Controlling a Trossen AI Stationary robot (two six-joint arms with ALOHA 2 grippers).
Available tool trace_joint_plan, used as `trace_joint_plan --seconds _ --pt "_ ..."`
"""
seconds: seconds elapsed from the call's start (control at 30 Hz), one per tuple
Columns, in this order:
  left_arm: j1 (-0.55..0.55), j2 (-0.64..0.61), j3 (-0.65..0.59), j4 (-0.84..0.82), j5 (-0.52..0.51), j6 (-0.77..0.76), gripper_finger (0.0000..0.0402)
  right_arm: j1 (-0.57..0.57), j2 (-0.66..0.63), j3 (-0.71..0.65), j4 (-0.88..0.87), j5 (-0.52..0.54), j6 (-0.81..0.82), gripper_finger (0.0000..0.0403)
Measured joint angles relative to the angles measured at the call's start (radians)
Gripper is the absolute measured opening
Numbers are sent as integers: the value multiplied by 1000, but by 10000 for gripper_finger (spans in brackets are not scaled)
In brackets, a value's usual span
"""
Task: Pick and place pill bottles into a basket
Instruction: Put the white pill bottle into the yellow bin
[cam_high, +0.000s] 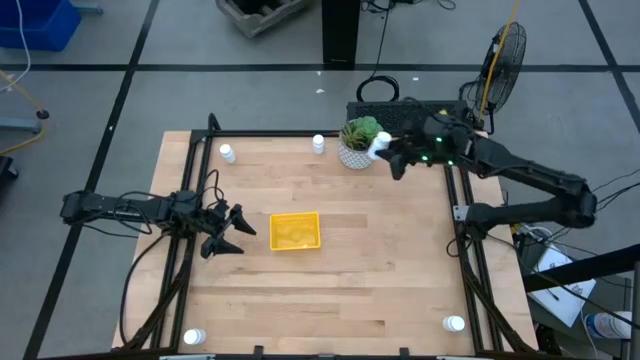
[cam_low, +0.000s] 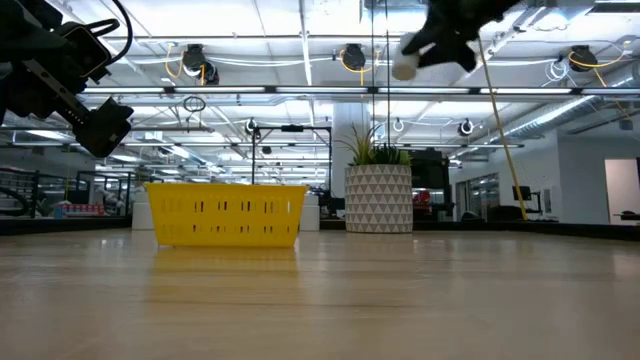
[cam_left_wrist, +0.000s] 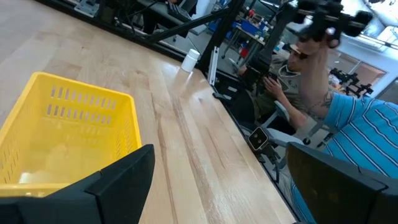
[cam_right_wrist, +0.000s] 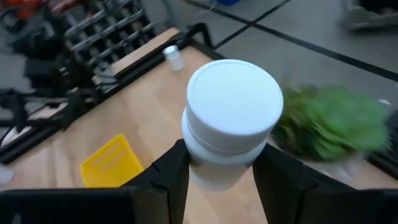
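Overhead, a white pill bottle (cam_right_wrist: 231, 121) is clamped between the fingers of the right end effector (cam_high: 392, 152), held high in the air just beside the potted plant (cam_high: 358, 140) at the far edge of the bench (cam_high: 380, 270). The yellow basket (cam_high: 295, 230) is seen well apart from it, near the bench's middle. The left end effector (cam_high: 228, 232) is held spread wide and empty, just beside the basket. Four further pill bottles are stood on the bench, three near its corners (cam_high: 227, 152) (cam_high: 318, 143) (cam_high: 194, 337) (cam_high: 454, 323) and one at the middle of the far edge.
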Motion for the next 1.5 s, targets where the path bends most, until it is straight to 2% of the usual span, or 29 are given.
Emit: trace_joint_plan --seconds 0.23,0.4,0.53,0.77,0.93,1.13,1.33,1.5 --pt "0 0 1 31 9 -25 365 102 238 193 -45 0 -85 138" --pt "0 0 65 11 61 18 365 135 328 213 -2 -9 -104 138" --pt "0 0 148 -100 66 62 365 148 372 213 39 -56 -103 138" --pt "0 60 315 -343 -108 194 365 170 385 213 90 -108 -101 136" --pt "0 131 385 -374 -263 209 365 168 378 213 96 -107 -92 136" --pt "0 311 490 -411 -482 248 365 168 379 213 92 -108 -99 136" --pt "0 487 573 -362 -508 279 365 168 379 213 83 -108 -105 136" --pt "13 619 667 -397 -520 286 365 168 379 213 79 -108 -121 136"
